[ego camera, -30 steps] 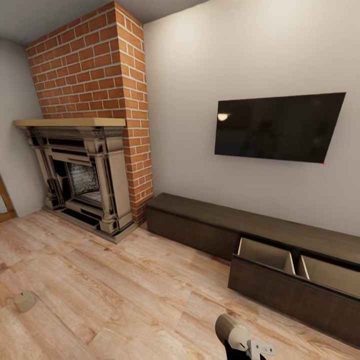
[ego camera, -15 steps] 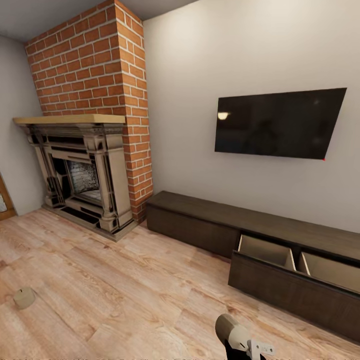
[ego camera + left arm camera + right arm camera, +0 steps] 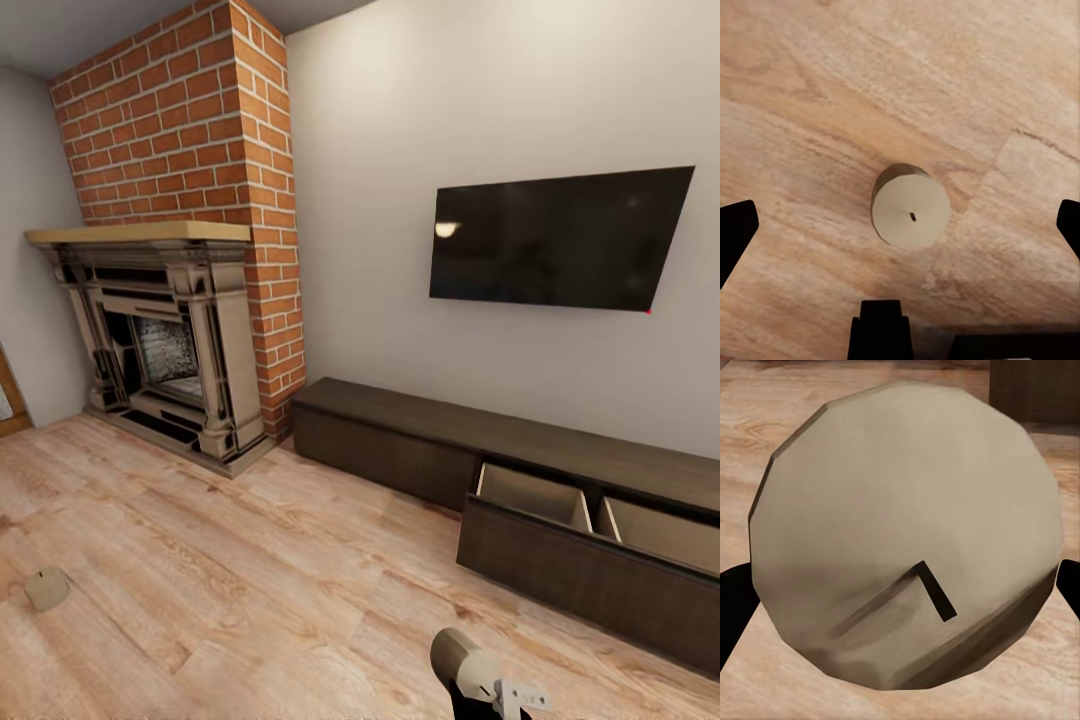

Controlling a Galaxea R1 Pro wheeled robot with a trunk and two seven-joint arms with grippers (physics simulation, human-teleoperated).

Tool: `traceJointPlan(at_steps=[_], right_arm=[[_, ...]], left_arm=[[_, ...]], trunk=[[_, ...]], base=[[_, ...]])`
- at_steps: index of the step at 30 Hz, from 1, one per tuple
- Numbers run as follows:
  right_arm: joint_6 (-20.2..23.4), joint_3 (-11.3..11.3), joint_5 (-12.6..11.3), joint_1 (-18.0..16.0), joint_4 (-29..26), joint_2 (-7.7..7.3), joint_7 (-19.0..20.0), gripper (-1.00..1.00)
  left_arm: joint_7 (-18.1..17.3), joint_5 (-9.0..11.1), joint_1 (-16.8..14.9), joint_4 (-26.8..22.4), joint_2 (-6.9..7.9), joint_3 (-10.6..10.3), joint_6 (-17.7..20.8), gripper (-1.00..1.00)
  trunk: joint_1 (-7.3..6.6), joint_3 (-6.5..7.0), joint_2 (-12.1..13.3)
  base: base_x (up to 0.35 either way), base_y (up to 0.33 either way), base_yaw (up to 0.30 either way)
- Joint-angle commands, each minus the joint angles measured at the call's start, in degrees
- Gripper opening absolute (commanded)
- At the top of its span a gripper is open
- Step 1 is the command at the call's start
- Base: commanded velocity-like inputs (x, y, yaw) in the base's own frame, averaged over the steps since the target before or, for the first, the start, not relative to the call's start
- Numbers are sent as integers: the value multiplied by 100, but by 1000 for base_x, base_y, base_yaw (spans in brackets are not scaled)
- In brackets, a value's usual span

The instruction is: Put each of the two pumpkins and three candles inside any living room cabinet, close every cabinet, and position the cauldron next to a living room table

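The brick chimney (image 3: 185,120) rises at the far left of the room, with the fireplace (image 3: 160,340) set at its foot under a pale mantel. A dark television (image 3: 555,238) hangs on the plain wall (image 3: 470,90) to the right of the bricks. Below it the long, low cabinet (image 3: 400,440) runs along the wall; its right-hand drawer (image 3: 580,520) stands pulled out, showing two pale compartments. A wooden floor (image 3: 250,570) fills the foreground.

In the head view the right gripper (image 3: 500,695) sits at the lower edge, ahead of the open drawer and apart from it, and carries a candle (image 3: 458,655) at its tip. The right wrist view shows this candle (image 3: 907,540) close up, its round face and dark wick toward the camera, lodged between the two dark fingers (image 3: 735,607), which grasp it at either side.

A second candle (image 3: 47,588) stands on the floor at the far left. In the left wrist view it (image 3: 910,215) lies upright directly beyond the left gripper (image 3: 900,225), between the spread fingers (image 3: 735,232) and untouched by either; that hand is released.
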Motion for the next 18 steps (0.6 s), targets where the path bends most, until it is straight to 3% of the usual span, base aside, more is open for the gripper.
traceJointPlan(at_steps=[1,11,15,18], right_arm=[[-23,0,-62,-4,3,0,38,-100],[-58,-19,-84,-2,-6,-7,48,-100],[-91,-22,-90,41,-195,-16,80,-100],[-92,-25,-94,261,-561,-17,87,-100]], left_arm=[[-18,8,0,-12,1,15,38,100],[-25,8,0,-12,1,15,45,100],[-25,7,0,-12,1,15,51,100],[-25,5,0,-12,1,15,50,100]], trunk=[[22,-24,-44],[241,-204,-445],[329,-276,-606],[395,-329,-726]], base=[[0,0,0],[0,0,0],[0,0,0],[0,0,0]])
